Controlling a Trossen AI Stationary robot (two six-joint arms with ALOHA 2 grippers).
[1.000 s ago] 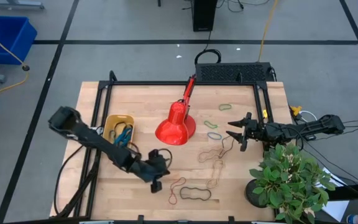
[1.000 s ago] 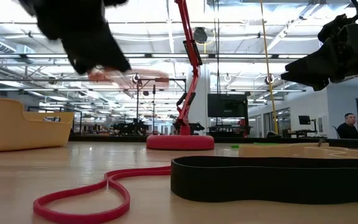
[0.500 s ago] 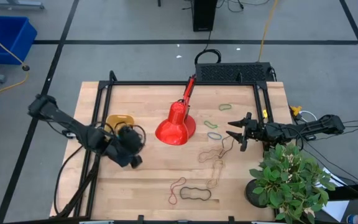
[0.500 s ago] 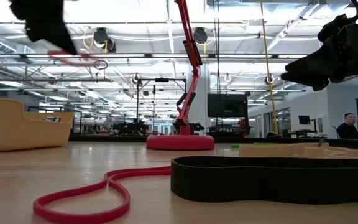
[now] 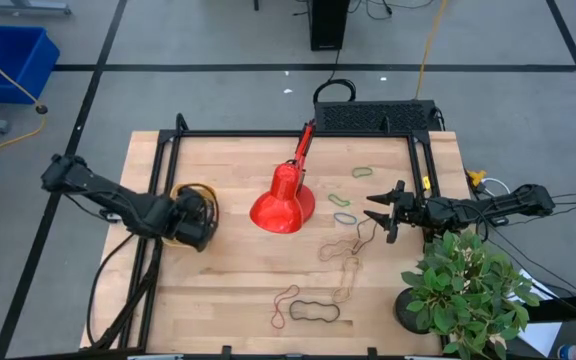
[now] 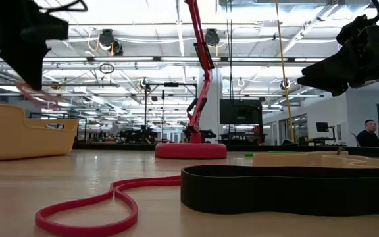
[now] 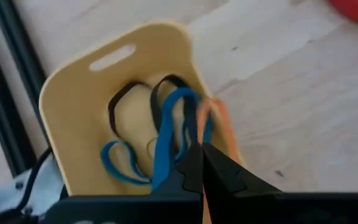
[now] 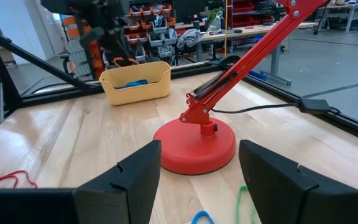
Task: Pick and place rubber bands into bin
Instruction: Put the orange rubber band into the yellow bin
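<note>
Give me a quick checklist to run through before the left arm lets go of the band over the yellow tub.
1. Left tool shut on the orange band: ok, its fingers are pinched together with the band hanging from them.
2. Left tool above the yellow tub: ok, the wrist view looks straight down into it.
3. Band hangs inside the tub's rim: cannot tell, it sits close to the wall on the lamp side.
4. Room in the tub: ok, only a few blue and black bands lie in it.
5. Right tool out of the way: ok, open and waiting near the plant.
6. Red lamp clear of the tub: ok.
</note>
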